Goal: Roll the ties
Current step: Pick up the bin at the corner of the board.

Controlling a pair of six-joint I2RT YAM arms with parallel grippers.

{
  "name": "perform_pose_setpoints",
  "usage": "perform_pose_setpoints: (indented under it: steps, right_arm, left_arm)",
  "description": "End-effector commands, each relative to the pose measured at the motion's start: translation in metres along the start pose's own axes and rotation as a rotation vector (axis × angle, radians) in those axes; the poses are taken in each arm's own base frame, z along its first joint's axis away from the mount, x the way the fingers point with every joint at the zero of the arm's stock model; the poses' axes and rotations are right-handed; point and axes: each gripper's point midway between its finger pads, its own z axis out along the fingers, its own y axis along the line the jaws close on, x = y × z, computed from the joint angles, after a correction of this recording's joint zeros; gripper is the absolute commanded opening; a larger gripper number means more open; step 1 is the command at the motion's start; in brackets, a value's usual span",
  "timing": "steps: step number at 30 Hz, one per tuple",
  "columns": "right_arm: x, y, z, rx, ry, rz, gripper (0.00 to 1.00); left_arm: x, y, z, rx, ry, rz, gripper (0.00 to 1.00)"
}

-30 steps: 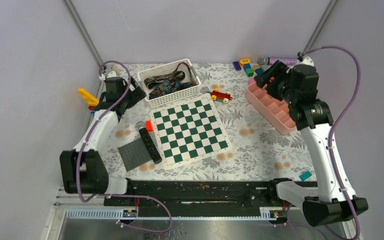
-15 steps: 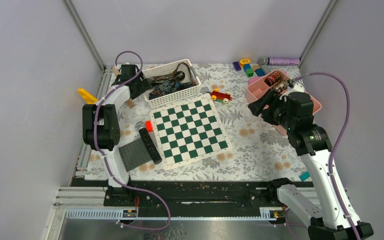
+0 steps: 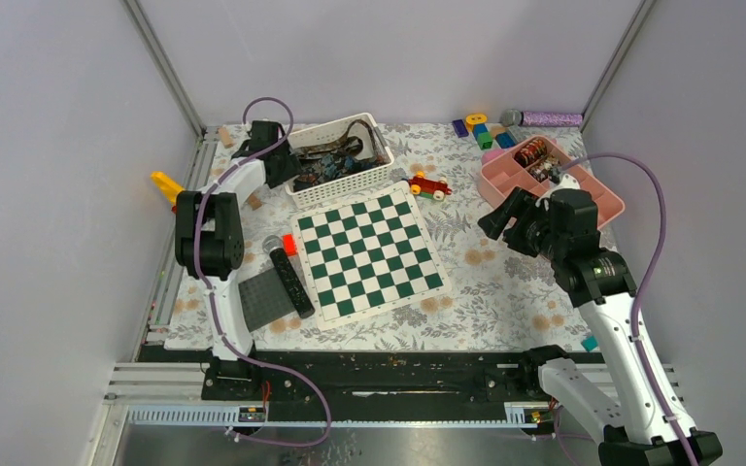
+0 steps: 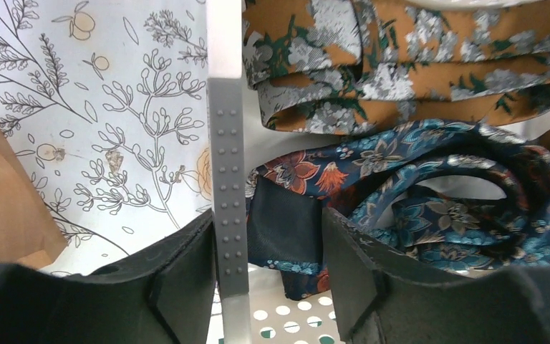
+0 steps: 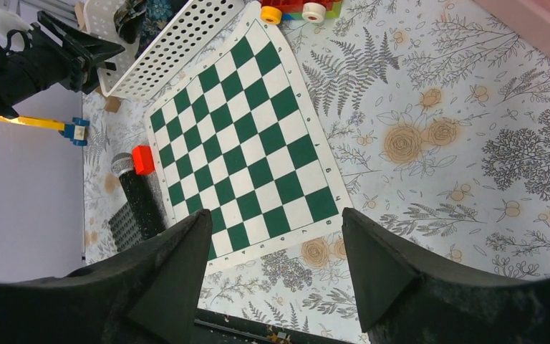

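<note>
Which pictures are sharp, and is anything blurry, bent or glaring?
Left wrist view: the ties are crisp, the left tool's fingers at the bottom soft, the white basket wall free of glare. Right wrist view: wide-lens bending, the chessboard edges look bowed, the right tool's fingers blurred. Top external view: even light, faint shadows, small things lack detail.

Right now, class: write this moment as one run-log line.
left gripper: astride white basket wall, blue floral tie in the gap | right gripper: open, empty, above tablecloth
</note>
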Motion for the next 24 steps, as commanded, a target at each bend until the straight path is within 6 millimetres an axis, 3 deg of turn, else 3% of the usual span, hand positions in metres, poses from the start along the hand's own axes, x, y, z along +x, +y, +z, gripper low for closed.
perform_pose_setpoints:
  steps: [1, 4, 8, 12, 17, 21, 24]
  right_arm:
    - [0.004, 0.003, 0.000, -0.023, 0.015, -0.026, 0.74]
    - [0.007, 0.002, 0.002, -0.026, 0.019, -0.023, 0.74]
    - [0.009, -0.003, 0.002, -0.014, 0.015, -0.025, 0.74]
    - [0.011, -0.003, 0.001, -0.016, 0.014, -0.023, 0.74]
    - [0.008, -0.001, -0.003, -0.021, 0.004, -0.023, 0.74]
    - [0.002, 0.002, -0.010, -0.020, -0.011, -0.045, 0.74]
    - [-0.005, 0.007, -0.017, -0.034, -0.033, -0.067, 0.75]
  left_arm:
    - [-0.008, -0.007, 0.001, 0.015, -0.012, 0.022, 0.48]
    - [-0.008, -0.008, 0.001, 0.020, -0.012, 0.032, 0.32]
    - [-0.013, -0.014, -0.003, 0.035, -0.025, 0.049, 0.21]
    - [-0.022, -0.021, -0.009, 0.052, -0.047, 0.062, 0.02]
    - [-0.036, -0.040, -0.033, 0.126, -0.074, 0.066, 0.00]
    - [-0.050, -0.060, -0.068, 0.201, -0.114, 0.070, 0.00]
    - [-0.050, -0.071, -0.097, 0.237, -0.140, 0.075, 0.00]
